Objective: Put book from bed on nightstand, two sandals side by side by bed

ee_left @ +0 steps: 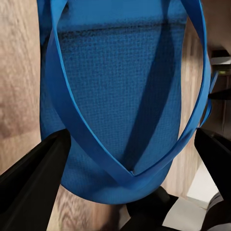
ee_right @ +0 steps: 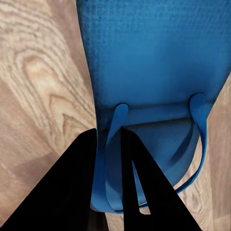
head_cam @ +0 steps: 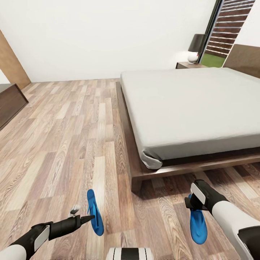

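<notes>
Two bright blue sandals are near the bed's foot corner. The left sandal (head_cam: 95,213) is held on its edge in my left gripper (head_cam: 82,213). In the left wrist view that sandal (ee_left: 120,82) faces the camera, and my left gripper (ee_left: 130,144) holds it, its dark fingers (ee_left: 33,183) spread wide on either side of it. My right gripper (head_cam: 193,206) is shut on the right sandal (head_cam: 198,225), pinching a strap in the right wrist view (ee_right: 108,139) while the sole (ee_right: 154,57) hangs over the floor. The bed (head_cam: 126,119) has a bare grey mattress (head_cam: 191,104). The book is out of view.
A nightstand (head_cam: 188,65) with a dark-shaded lamp (head_cam: 196,47) stands beyond the bed by the window (head_cam: 231,29). A low dark bench (head_cam: 11,103) sits at the left wall. Wood-plank floor (head_cam: 72,137) stretches left of the bed.
</notes>
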